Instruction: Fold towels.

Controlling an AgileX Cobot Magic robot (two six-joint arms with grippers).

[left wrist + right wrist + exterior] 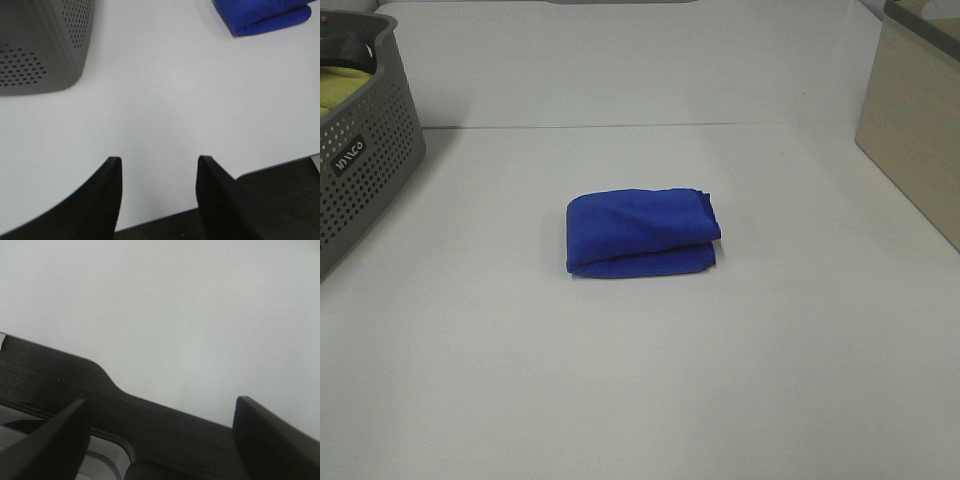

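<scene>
**Blue towel sits folded in the middle**

The soft royal-blue cloth towel [642, 232] lies folded on the white desk [640, 400], near the middle. It looks light and floppy, so I think a corner or loose edge is best to grab. A grey holey basket [360, 160] sits at ten o'clock from it. The left claw [157, 192] is spread and empty, well apart from the towel. The right claw [160, 435] is spread wide and empty too.
</scene>
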